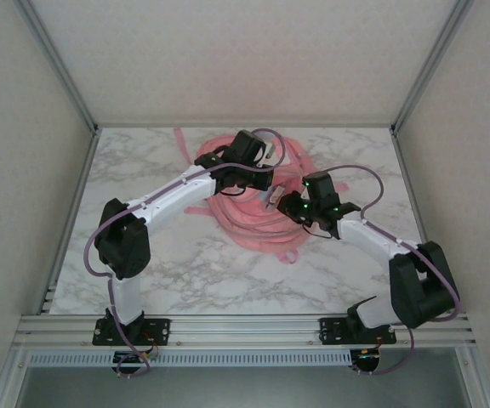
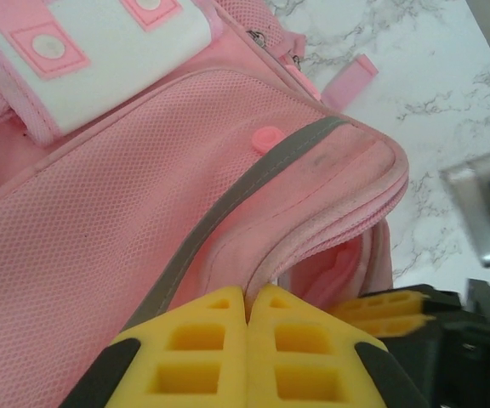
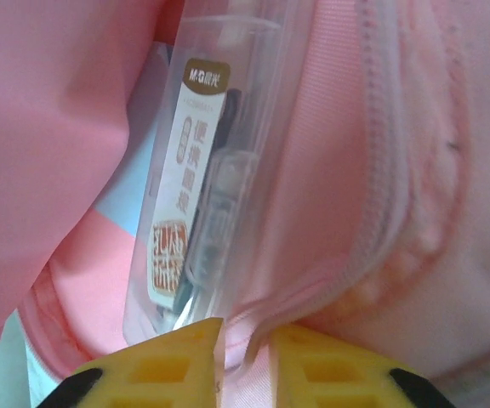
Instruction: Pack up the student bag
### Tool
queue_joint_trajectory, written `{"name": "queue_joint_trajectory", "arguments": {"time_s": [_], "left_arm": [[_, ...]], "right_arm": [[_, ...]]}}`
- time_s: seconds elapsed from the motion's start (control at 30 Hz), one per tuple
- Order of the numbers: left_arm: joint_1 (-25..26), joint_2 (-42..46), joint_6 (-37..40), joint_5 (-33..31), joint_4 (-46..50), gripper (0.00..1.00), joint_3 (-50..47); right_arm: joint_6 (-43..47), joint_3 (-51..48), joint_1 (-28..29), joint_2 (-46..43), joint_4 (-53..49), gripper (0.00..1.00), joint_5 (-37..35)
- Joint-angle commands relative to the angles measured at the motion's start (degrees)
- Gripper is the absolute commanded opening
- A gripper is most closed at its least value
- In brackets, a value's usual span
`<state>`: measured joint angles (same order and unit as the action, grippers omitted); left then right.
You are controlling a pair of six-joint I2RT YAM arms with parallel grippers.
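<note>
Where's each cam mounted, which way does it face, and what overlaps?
Top external: above and behind the bases, looking down on the table and bag; left arm and right arm reach to the bag.
Left wrist: on the left arm, looking along the left gripper, shut on the bag's rim; right gripper at lower right.
Right wrist: looking past the right gripper into the bag at a clear case.
Shared: all see the bag; both wrist views see the right gripper.

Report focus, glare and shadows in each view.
Top external: evenly lit, no hard shadows around the large soft pink fabric backpack. Left wrist: backpack mesh crisp, silvery object at right edge blurred. Right wrist: clear plastic case shows pale glare streaks; its label legible.
</note>
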<state>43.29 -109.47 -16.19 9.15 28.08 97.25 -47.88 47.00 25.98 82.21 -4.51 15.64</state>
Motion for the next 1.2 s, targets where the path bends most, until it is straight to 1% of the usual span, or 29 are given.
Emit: {"name": "queue_joint_trajectory", "arguments": {"time_s": [0.0,0.2,0.27,0.4,0.5,0.57,0.6,0.67,0.7,0.77,0.8,0.9,0.97,1.03,1.1,1.17], "left_arm": [[0.3,4.0,-3.3,1.8,-5.3,0.00,-0.3],[0.7,4.7,-7.3,6.5,-9.1,0.00,-2.4],[0.7,5.4,-7.5,6.8,-9.2,0.00,-2.7],[0.5,7.0,-6.5,3.4,-8.3,0.00,-3.0],[-0.6,8.6,-6.4,0.9,-8.4,0.00,-4.1],[-1.4,10.2,-6.6,-0.4,-8.7,0.12,-5.6],[-1.9,11.2,-6.5,-1.0,-8.8,0.21,-6.5],[-2.7,13.2,-5.9,-2.4,-8.3,0.42,-8.4],[-3.2,14.3,-5.5,-3.4,-7.9,0.49,-9.5],[-4.1,16.6,-4.2,-5.4,-6.9,0.59,-11.9],[-4.7,17.8,-3.6,-6.3,-6.6,0.62,-13.5],[-6.4,21.1,-0.1,-6.7,-6.2,0.64,-19.1],[-7.2,23.0,3.2,-7.6,-5.8,0.66,-22.1],[-8.7,24.2,4.2,-7.7,-6.4,0.69,-25.4],[-10.8,24.6,2.9,-5.7,-7.5,0.71,-28.0],[-12.5,24.3,1.4,-2.0,-10.6,0.73,-30.4]], "right_arm": [[-1.1,3.8,1.6,4.1,6.7,0.20,1.4],[-1.4,8.4,4.0,9.5,10.1,0.18,2.6],[-1.5,8.7,4.0,10.3,10.2,0.19,3.2],[0.0,7.8,4.0,8.1,6.6,0.21,1.9],[2.4,7.1,4.0,4.4,1.4,0.26,-0.3],[4.9,7.3,3.9,1.7,-3.5,0.30,-1.1],[6.5,7.5,3.9,0.3,-6.9,0.32,-1.8],[9.0,8.1,3.9,-1.8,-13.2,0.37,-3.3],[10.3,8.3,3.8,-3.2,-16.2,0.41,-4.3],[12.1,8.5,3.7,-5.2,-20.1,0.49,-6.3],[12.9,8.6,3.7,-6.1,-21.8,0.54,-7.7],[14.0,8.3,3.2,-8.1,-24.4,0.65,-11.9],[14.1,8.0,2.8,-8.4,-24.5,0.68,-13.0],[14.0,7.9,2.4,-8.2,-24.1,0.70,-13.2],[13.4,7.6,2.1,-7.5,-23.3,0.73,-13.5],[12.7,6.8,2.0,-7.0,-21.9,0.75,-13.8]]}}
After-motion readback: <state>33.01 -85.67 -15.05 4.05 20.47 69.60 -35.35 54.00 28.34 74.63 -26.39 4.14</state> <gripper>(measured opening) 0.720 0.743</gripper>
